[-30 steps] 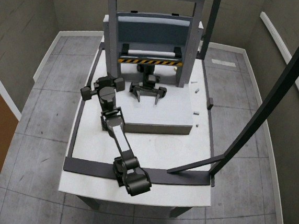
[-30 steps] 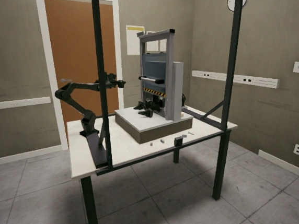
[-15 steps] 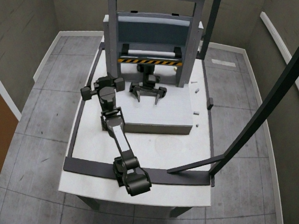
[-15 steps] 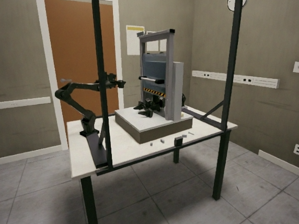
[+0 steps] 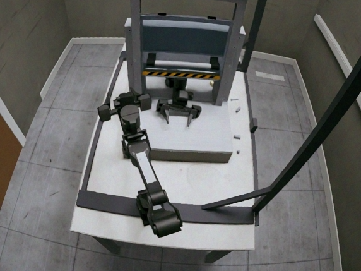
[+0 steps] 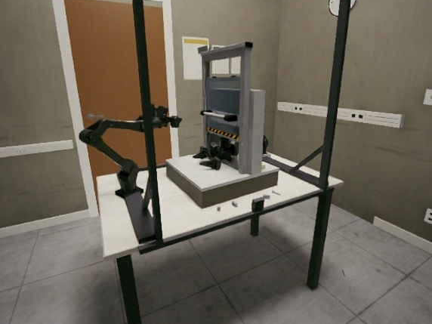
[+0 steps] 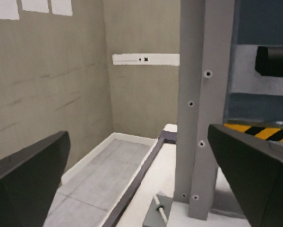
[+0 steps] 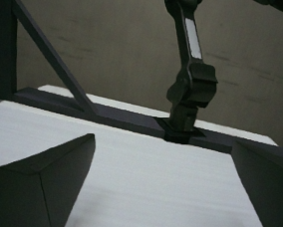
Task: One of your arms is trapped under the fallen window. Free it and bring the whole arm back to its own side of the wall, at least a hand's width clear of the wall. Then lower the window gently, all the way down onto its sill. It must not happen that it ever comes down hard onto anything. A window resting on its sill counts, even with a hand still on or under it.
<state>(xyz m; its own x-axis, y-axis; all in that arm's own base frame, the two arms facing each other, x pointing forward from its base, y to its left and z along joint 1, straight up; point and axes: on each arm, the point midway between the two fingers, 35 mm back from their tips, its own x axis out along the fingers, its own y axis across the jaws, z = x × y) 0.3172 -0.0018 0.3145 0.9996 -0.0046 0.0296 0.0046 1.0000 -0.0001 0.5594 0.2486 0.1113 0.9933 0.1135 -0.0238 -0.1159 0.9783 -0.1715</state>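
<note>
Window [image 5: 184, 40] [image 6: 223, 98] hangs well above its sill, right arm poking out underneath. Its white handle [image 5: 183, 64] [image 6: 220, 115] runs crosswise, and the free left gripper [image 5: 125, 100] [image 6: 171, 121] is nearer, but off past the frame post [image 5: 136, 45] [image 6: 245, 110] [image 7: 208, 114]. Both grippers' jaws, right [image 5: 178, 120] [image 6: 204, 159] included, are spread, nothing pinched.

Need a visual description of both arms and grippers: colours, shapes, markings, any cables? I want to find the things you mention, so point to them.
The left arm [image 5: 146, 168] [image 6: 109, 153] is black, with chunky rounded joints and a pale strip along one link. Both the left gripper [image 7: 140, 134] and the right gripper [image 5: 178, 122] [image 8: 163, 144] have dark, angular fingers tapering to points. The right arm [image 5: 180, 84] looks black too, mostly hidden behind the window. No loose cables that I can make out.
</note>
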